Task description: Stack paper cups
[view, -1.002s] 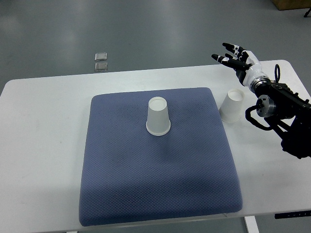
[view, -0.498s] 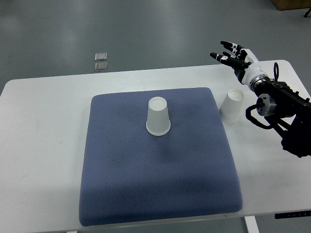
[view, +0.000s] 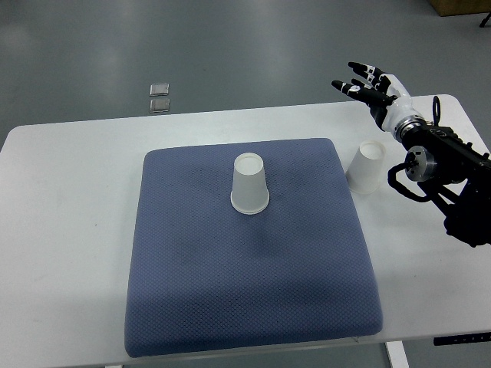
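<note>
- My right hand point(view: 370, 84) hangs above the white table's point(view: 69, 199) far right corner, fingers spread, holding nothing.
- One white paper cup point(view: 365, 168) stands upside down on the bare table, just off the right edge of the blue textured mat point(view: 253, 291), near my wrist.
- A second white paper cup point(view: 250, 184) stands inverted on the mat, well apart from the first.
- My judgement: lower onto the right cup, close around its mid-wall lightly to avoid crushing, lift clear, then sleeve it squarely over the centre cup.
</note>
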